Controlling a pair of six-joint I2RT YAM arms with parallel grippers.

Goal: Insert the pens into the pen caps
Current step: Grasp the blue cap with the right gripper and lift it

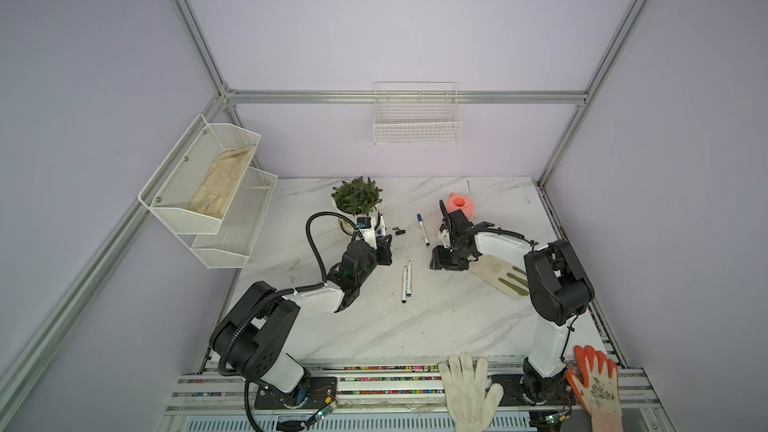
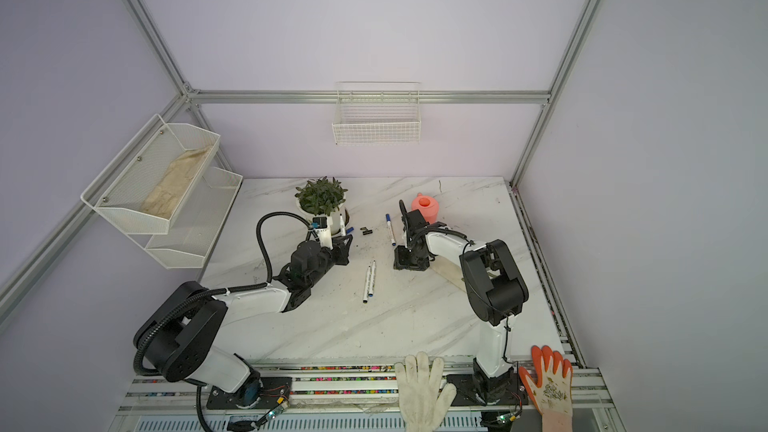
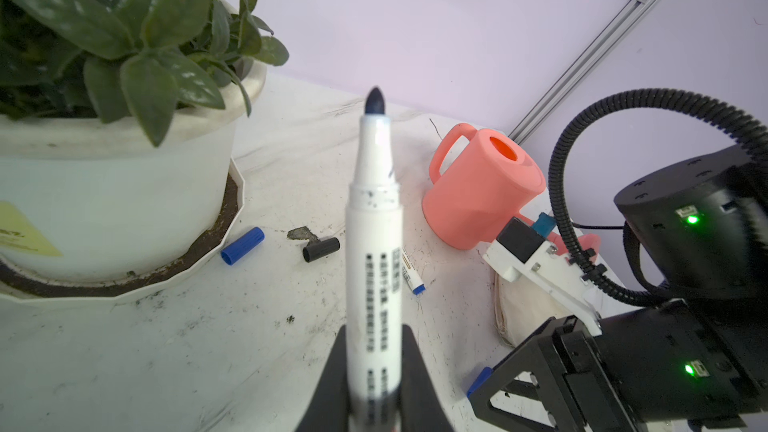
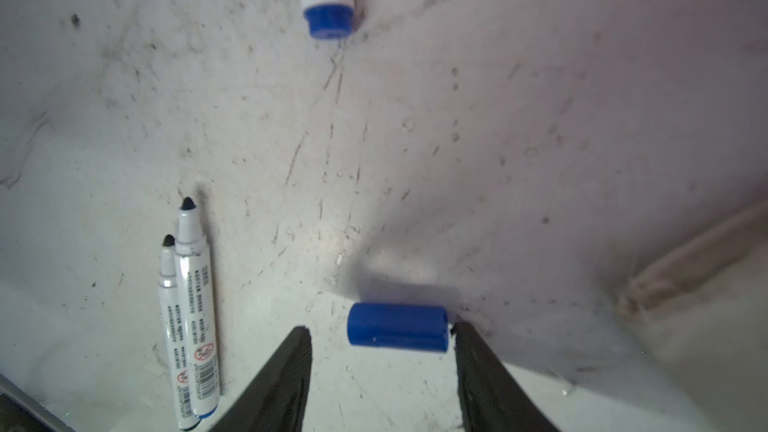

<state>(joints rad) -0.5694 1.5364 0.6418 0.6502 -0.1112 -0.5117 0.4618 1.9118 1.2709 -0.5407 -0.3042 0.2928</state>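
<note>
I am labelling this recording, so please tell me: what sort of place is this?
Probably a robot test cell: an aluminium frame with lilac walls, a left arm and right arm mounted by a marble-look table.

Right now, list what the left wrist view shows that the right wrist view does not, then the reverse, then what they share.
Only the left wrist view: the left pincer shut on an uncapped pen, the potted plant, the pink watering can, a blue cap by the pot and a black cap.
Only the right wrist view: two uncapped pens lying side by side.
Both: the marble table, the lying pen's blue end, and the open right pincer at a second blue cap, barely visible from the left wrist.
</note>
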